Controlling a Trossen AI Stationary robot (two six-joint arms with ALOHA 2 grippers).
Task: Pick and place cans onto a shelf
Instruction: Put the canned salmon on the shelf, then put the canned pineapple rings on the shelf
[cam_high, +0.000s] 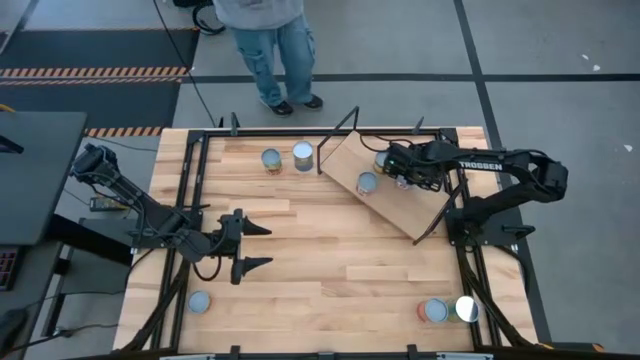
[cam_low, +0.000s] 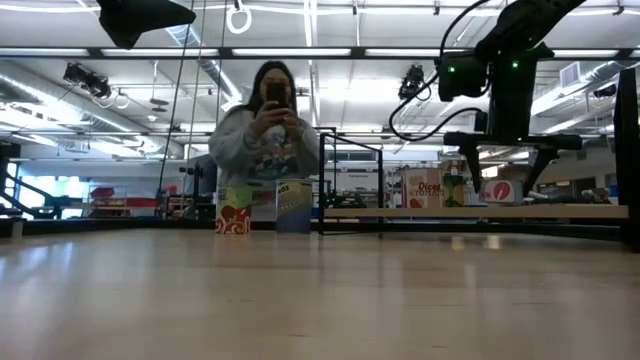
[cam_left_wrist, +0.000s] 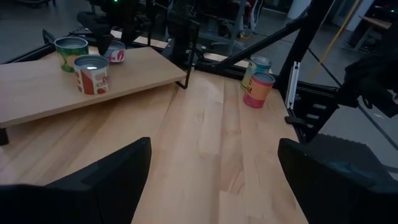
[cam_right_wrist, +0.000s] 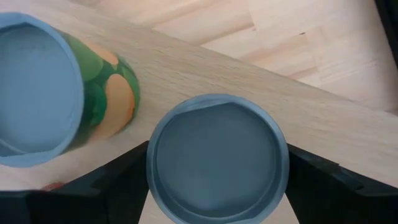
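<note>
Now, right gripper (cam_right_wrist: 217, 186): upper right in high view, spread around pale-blue-topped tin can (cam_right_wrist: 217, 158) standing on light wooden shelf (cam_right_wrist: 323, 124), apparently releasing.
Green-sided neighbour can (cam_right_wrist: 68, 93): just beside, filling the row.
Left gripper (cam_high: 255, 245): lower left, fully spread, empty, waiting.

Grey concrete floor (cam_high: 560, 60) with hazard-striped tape (cam_high: 95, 72); bright ceiling lights (cam_low: 300, 52).

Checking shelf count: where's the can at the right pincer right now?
On the shelf, near its middle in the high view, between the right pincer's open fingers. This can stands beside a green-sided can.
</note>
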